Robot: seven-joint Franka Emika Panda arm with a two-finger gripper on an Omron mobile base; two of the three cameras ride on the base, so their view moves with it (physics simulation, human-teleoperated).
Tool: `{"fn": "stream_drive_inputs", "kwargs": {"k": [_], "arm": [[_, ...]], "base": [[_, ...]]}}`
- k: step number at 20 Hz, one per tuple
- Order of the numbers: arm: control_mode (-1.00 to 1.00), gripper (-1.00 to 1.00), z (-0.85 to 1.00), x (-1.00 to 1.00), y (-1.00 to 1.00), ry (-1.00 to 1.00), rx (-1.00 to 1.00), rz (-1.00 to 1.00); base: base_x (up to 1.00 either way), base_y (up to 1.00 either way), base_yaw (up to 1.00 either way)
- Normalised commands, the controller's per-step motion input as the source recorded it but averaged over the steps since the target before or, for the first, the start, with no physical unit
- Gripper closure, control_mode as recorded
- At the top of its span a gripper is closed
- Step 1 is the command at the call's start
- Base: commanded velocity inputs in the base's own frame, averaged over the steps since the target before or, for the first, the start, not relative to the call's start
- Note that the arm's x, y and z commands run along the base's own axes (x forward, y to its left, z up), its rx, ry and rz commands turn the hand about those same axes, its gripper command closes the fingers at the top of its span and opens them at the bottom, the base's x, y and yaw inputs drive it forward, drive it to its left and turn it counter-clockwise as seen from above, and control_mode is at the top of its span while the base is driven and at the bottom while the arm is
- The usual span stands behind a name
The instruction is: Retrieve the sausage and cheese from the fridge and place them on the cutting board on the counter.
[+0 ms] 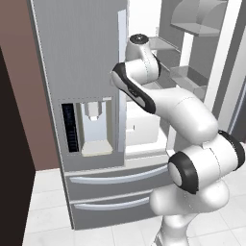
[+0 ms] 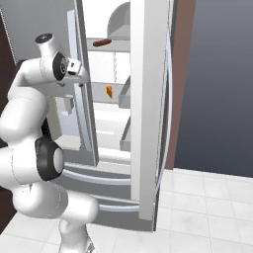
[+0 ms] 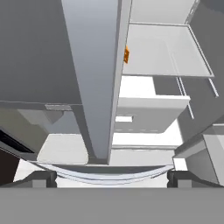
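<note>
Stands before the fridge (image 1: pixel 81 57) with the right-hand door (image 2: pixel 150 113) swung wide and the left door, the one with the water dispenser (image 1: pixel 93 125), shut. Reaches up along the edge of that shut door, gripper (image 3: pixel 111 177) at the mouth of the opening, fingers spread as wide as they go and holding nothing; fingertips (image 3: pixel 41 178) far apart at the bottom of the hand view, either side of the curved drawer handle (image 3: pixel 109 175) below. Looks a sensible posture for an approach: open early so the jaws can slide around a small item without knocking it. Sausage (image 2: pixel 100 43) lying flat on an upper shelf, reddish-brown, near the shelf's front edge. Cheese (image 2: pixel 109 91) one shelf lower, an orange wedge sitting close to the shut door's side, and in the hand view (image 3: pixel 126 54) half hidden behind that door's edge. Both well inside the white interior, well apart from the gripper, neither touched. Judged at the start of the task: nothing retrieved yet. Probably needs a move rightward around the door edge before going in, since that edge blocks a straight line to the cheese. Risk of clipping the door or shelf lip (image 3: pixel 162 74) on entry.
</note>
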Motion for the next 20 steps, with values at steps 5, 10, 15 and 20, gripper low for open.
{"fn": "stream_drive_inputs", "kwargs": {"k": [5,10,15,20], "arm": [[-1.0,-1.0,-0.15,0.22,0.0,-0.07,0.01,0.0],[-1.0,-1.0,-0.07,0.04,0.01,-0.11,0.04,0.0],[-1.0,-1.0,-0.05,0.15,0.07,-0.08,0.05,0.0],[-1.0,-1.0,-0.03,0.43,0.01,-0.01,0.02,0.0]], "base": [[0.0,0.0,0.0],[0.0,0.0,0.0],[0.0,0.0,0.0],[0.0,0.0,0.0]]}}
